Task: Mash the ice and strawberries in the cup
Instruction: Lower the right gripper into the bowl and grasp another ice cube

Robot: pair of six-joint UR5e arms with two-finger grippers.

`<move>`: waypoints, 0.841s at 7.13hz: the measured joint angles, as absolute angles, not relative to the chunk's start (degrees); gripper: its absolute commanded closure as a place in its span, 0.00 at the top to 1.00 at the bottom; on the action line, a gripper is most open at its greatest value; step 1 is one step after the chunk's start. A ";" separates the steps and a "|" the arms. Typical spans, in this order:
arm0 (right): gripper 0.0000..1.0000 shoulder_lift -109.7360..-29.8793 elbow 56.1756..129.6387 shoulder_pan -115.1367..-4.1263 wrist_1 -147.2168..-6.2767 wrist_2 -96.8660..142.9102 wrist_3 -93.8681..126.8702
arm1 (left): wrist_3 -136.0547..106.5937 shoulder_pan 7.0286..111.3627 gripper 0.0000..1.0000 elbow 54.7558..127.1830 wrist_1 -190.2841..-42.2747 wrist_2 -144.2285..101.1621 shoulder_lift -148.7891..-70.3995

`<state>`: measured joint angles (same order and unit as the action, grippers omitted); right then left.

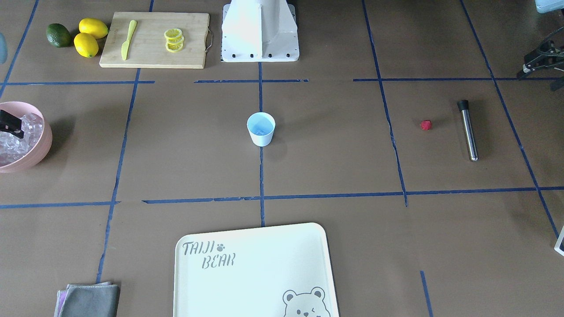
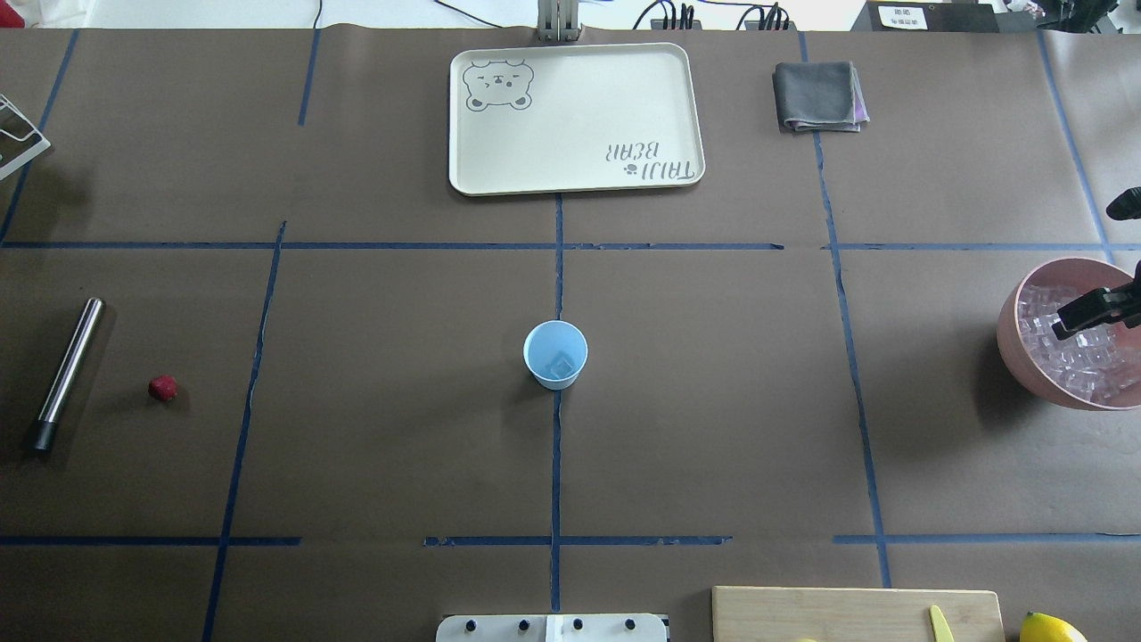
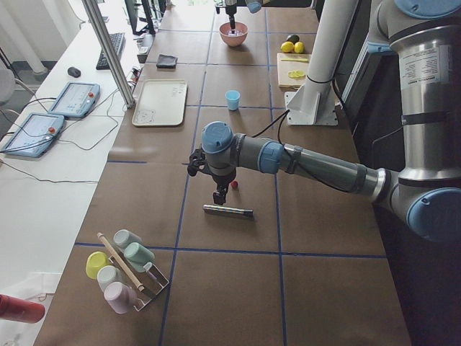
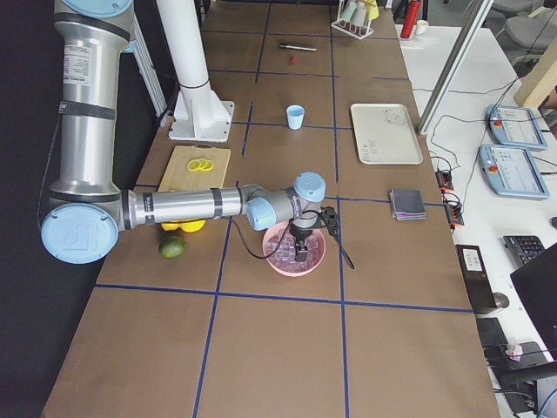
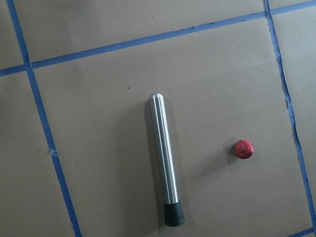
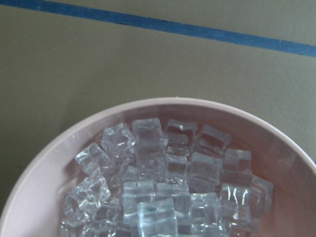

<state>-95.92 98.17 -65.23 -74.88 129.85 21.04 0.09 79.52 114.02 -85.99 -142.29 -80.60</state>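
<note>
Right gripper (image 2: 1070, 319): over the ice (image 6: 163, 182) in the bowl (image 2: 1012, 330); opening cannot be told.
Left gripper (image 3: 218, 196): above the strawberry (image 5: 244, 148); open.
Cup (image 2: 555, 355): worktop (image 2: 713, 401) centre, far from both.

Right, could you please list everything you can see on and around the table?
cup: one, pale blue, table centre, one clear cube inside.
ice: many clear cubes, in the pink bowl.
strawberry: one, red, beside the metal rod, not touching.
metal rod: one, silver, black tip, lying flat.
tray: one, cream, bear print.
cloth: one, grey, folded, beside the tray.
cutting board: one, wooden, holding a yellow-green knife and lemon slices.
lemons: two, yellow, beside a dark green fruit.
cup rack: one, pastel cups, table's left end.
left hand: black, above the rod and strawberry.
right hand: black, over the bowl's ice.
</note>
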 measured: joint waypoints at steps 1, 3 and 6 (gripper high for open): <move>0.60 -95.97 98.00 -65.02 -74.90 129.91 20.86 | 0.09 79.54 1.00 114.05 -85.97 -142.32 -80.57; 0.20 -95.98 97.85 -64.57 -74.96 130.39 20.81 | 0.09 79.54 1.00 114.08 -85.96 -142.37 -80.52; 0.00 -96.16 97.88 -64.31 -74.89 132.11 20.54 | 0.09 79.54 1.00 114.19 -85.96 -142.40 -80.51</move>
